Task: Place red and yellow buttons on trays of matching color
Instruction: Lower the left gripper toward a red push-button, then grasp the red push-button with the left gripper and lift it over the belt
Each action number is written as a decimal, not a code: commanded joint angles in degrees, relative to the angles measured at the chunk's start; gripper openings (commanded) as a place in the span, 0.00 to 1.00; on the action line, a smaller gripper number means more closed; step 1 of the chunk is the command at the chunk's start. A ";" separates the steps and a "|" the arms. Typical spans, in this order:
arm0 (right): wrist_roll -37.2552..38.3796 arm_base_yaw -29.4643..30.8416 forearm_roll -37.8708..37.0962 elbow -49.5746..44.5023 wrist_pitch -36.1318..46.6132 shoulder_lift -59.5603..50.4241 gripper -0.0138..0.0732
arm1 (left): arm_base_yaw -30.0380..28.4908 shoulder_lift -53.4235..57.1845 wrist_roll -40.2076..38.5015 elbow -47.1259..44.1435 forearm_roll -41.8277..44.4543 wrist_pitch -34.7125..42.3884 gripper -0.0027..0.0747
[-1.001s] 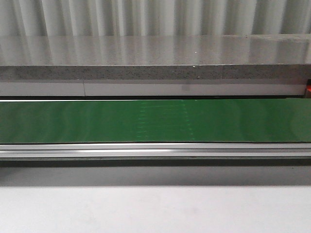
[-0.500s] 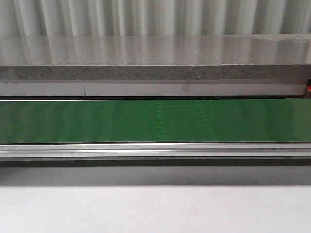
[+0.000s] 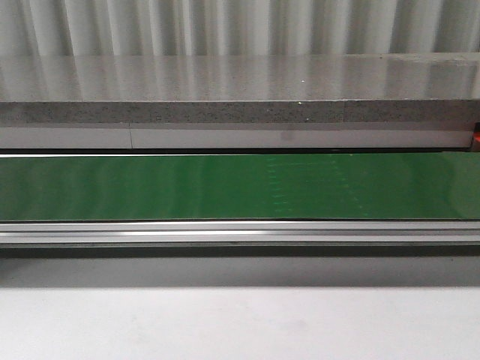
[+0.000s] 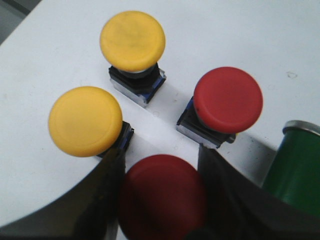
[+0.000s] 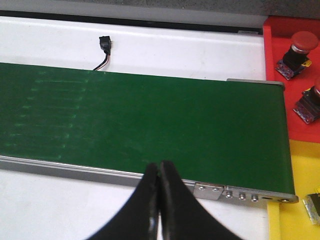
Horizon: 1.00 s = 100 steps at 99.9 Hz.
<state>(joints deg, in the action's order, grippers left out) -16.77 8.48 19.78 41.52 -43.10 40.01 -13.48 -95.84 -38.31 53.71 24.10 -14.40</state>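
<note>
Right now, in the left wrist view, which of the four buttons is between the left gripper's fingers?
The red button lowest in that picture, flanked by both fingers; the other red button and both yellow ones stand clear.

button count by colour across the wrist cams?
Red buttons: 4, namely two by the left hand, two on the red tray
Yellow buttons: 3
Total: 7

Matt green belt (image 3: 150,187), alu rail (image 3: 225,232).
</note>
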 commanded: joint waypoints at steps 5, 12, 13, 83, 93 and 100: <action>-0.40 -0.01 0.65 1.46 2.92 -0.15 0.08 | 2.55 6.12 0.07 1.59 0.30 0.27 0.01; -0.40 -0.01 0.65 1.46 2.92 -0.15 0.08 | 3.78 8.34 0.29 1.59 0.50 -0.57 0.01; -0.40 -0.01 0.65 1.46 2.92 -0.15 0.08 | 3.99 8.57 0.29 1.59 0.55 -0.74 0.01; -0.40 -0.01 0.65 1.46 2.92 -0.15 0.08 | 13.01 22.41 2.36 1.47 0.36 -11.52 0.01; -0.40 -0.01 0.65 1.46 2.92 -0.15 0.08 | 13.94 22.41 2.36 0.62 0.36 -11.52 0.01; -0.40 -0.01 0.65 1.46 2.92 -0.15 0.08 | 14.06 22.41 2.36 -0.12 0.36 -10.56 0.01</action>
<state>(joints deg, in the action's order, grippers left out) -16.77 8.48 19.78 41.52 -43.10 40.01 0.07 -74.97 -36.08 52.93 23.96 -28.32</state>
